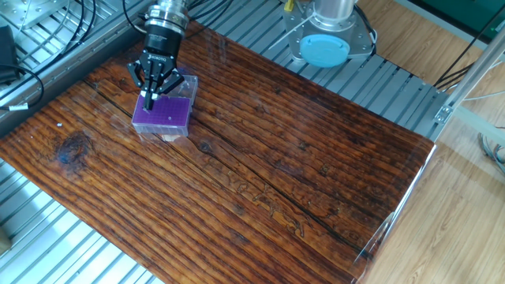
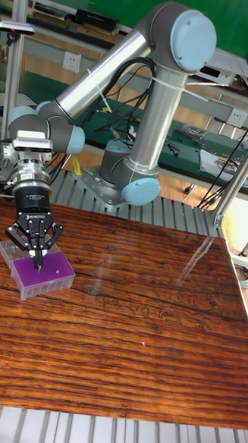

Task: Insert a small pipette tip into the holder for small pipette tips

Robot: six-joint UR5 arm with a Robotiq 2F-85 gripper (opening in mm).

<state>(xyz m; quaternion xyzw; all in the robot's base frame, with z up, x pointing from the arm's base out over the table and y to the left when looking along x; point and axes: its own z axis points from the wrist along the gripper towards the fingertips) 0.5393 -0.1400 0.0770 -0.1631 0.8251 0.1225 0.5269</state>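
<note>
Your claw [image 1: 149,101] pinches a small pipette tip [image 2: 39,265] narrowly, poised over the purple-topped holder [image 1: 164,113] near the counter's [image 1: 276,181] far left corner.

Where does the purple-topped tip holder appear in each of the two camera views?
Fixed view: the holder for small pipette tips sits upper left, on the wooden table.
Tall fixed view: it sits at the left edge, mid-height.
Shared landmark: the hand, directly above the purple plate in both views.
</note>
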